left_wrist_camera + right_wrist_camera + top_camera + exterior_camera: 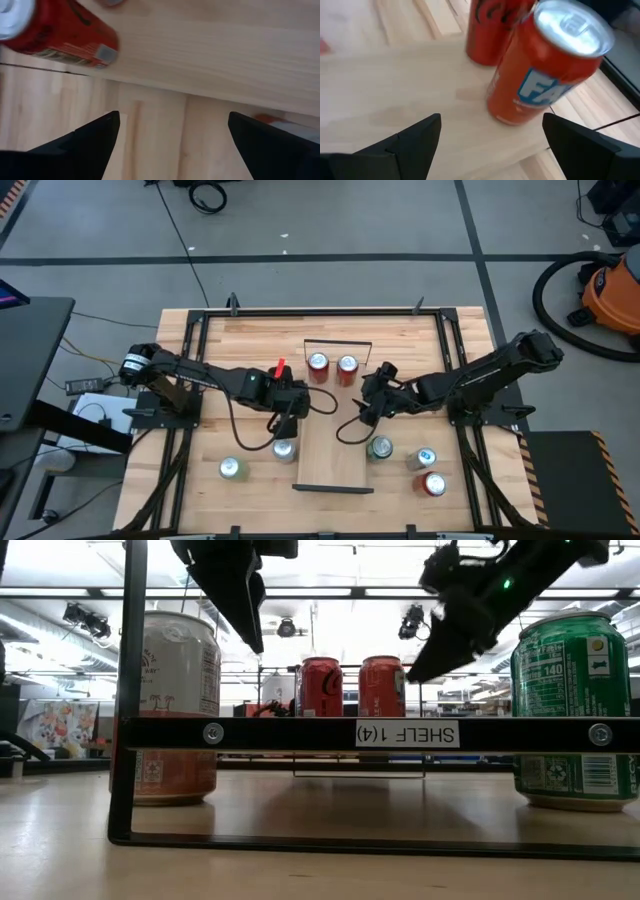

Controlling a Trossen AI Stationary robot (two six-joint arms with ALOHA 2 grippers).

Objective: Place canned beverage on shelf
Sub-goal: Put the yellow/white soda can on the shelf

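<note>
The shelf is a long light-wood plank lying down the middle of the slatted table. Two red cans stand upright side by side at its far end. In the right wrist view the nearer one is an orange-red can with blue lettering. My left gripper hangs open over the shelf's left edge, above a white-and-orange can standing on the table. My right gripper is open, slanting down toward the two cans from the right, with nothing between its fingers.
A green can stands just right of the shelf, with a blue-and-white can and a red can farther right. Another green can stands near left. The shelf's black end rail crosses the near end.
</note>
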